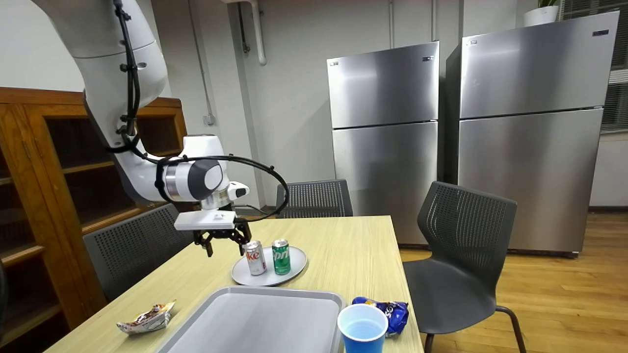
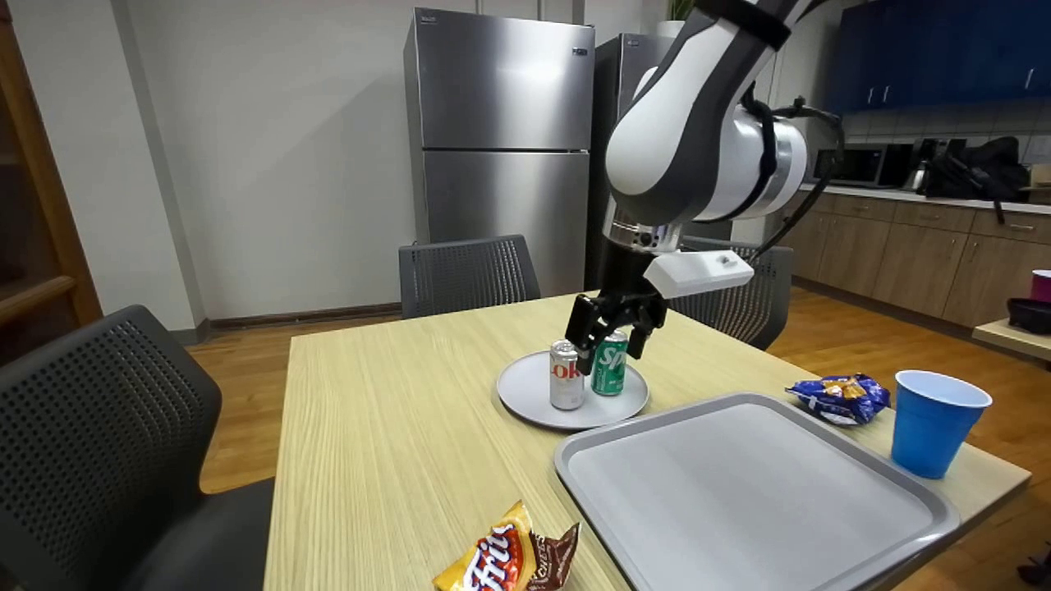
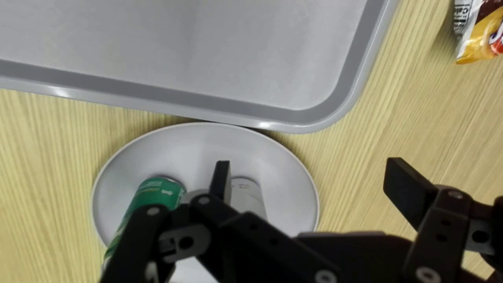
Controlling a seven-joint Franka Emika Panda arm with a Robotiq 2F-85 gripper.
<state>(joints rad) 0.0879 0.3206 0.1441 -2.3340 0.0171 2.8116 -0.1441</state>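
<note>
One silver can (image 1: 255,259), left, and one green can (image 1: 281,257), right, stand upright on the plate (image 1: 298,264) beyond the far edge of the tray (image 1: 265,318). I have the tool (image 1: 225,251) released, fingers (image 3: 408,192) spread wide above the tabletop (image 1: 348,255), one near the silver can.

In the wrist view, we find the Diet Coke can (image 3: 248,196) partly hidden by the gripper (image 3: 308,171), the Fritos bag (image 3: 480,33) cut off at two o'clock. In an exterior view, the gray tray (image 1: 260,318) is cropped at six o'clock; the blue cup (image 1: 364,343) hides part of a snack bag (image 1: 398,315).
</note>
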